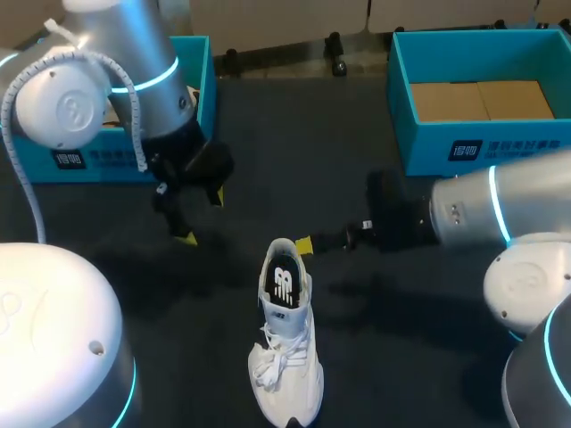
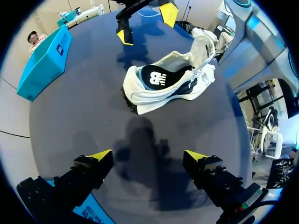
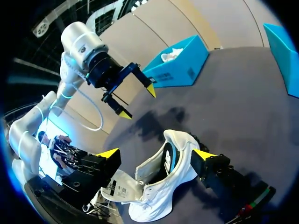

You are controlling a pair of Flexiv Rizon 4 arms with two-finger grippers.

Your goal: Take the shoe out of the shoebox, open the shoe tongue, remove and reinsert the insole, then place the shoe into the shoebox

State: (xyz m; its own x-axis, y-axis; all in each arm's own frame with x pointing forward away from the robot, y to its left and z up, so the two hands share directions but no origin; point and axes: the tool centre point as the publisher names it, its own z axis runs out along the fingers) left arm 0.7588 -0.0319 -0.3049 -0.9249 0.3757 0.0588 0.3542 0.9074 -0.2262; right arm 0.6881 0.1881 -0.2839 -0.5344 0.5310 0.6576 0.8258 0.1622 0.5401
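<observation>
A white sneaker [image 1: 287, 343] stands on its sole out on the dark desk [image 1: 294, 152], toe toward the robot and heel away. Its laces are loose, its tongue is pulled forward, and the dark insole [image 2: 156, 77] lies inside.

The right arm's fingers [image 3: 155, 154] are spread wide, just to the right of the heel opening. No contact with the shoe can be made out. The left arm's fingers [image 2: 148, 156] are also spread, holding nothing, above bare desk just beside the sneaker's left.

Two open blue shoeboxes sit at the far edge, well apart from the sneaker. The left shoebox [image 1: 198, 67] is partly behind the left arm and holds a white shoe. The right shoebox [image 1: 428, 143] shows a brown cardboard floor. A broad bare stretch of desk lies between the boxes and the shoe.
</observation>
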